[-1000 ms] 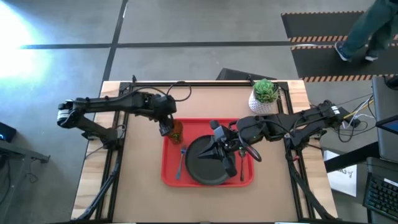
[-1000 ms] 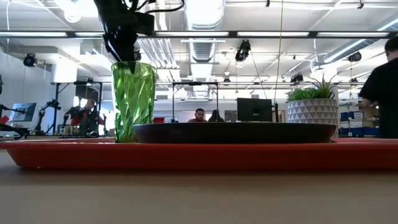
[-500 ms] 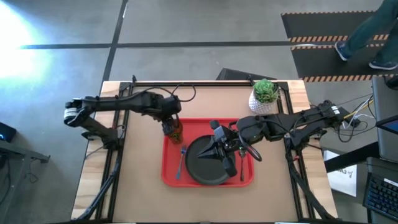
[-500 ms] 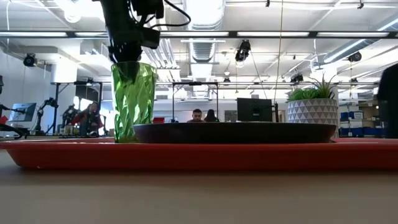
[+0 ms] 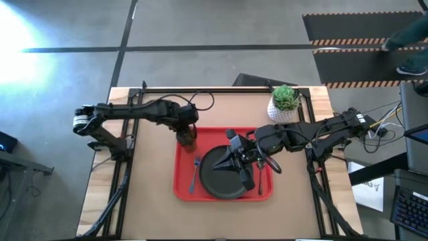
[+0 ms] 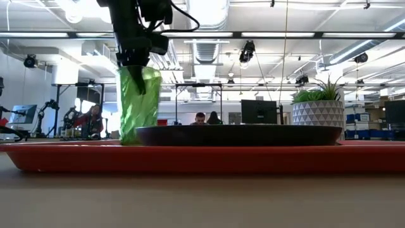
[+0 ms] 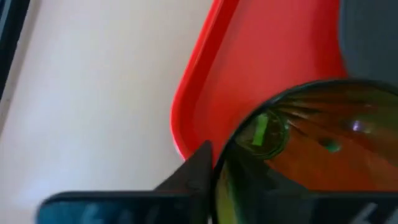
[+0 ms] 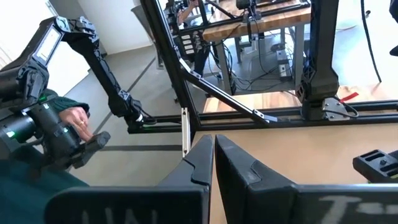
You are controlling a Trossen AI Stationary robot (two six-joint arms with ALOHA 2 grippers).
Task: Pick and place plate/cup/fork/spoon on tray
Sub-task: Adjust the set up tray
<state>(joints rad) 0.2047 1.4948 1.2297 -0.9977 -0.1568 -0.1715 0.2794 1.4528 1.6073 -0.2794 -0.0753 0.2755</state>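
Observation:
The green cup [image 6: 139, 111] stands on its base in the far left corner of the red tray [image 5: 182, 193]. My left gripper [image 5: 186, 132] comes down on it from above and is shut on its rim. The black plate [image 5: 224, 182] lies in the middle of the tray. The blue-handled fork [image 5: 195, 171] lies to its left and the dark spoon [image 5: 261, 181] to its right. My right gripper [image 5: 232, 163] hangs shut above the plate and touches nothing. My left gripper pinches the cup's wall at the rim [image 7: 239, 132], one finger [image 6: 140, 82] inside the cup and the other finger [image 7: 196, 171] outside. The fingers come from above, pointing steeply down. The cup stays with its base on the tray, leaning a little.
A white pot with a green plant [image 5: 284, 104] stands at the table's far right. Bare tabletop lies left of the tray and along the near edge. People move in the room beyond the table.
My left gripper has sunk toward the cup and moved a little toward the table's right edge, and it has taken hold of the cup's rim. The cup's upper part has shifted slightly while its base stays on the tray.

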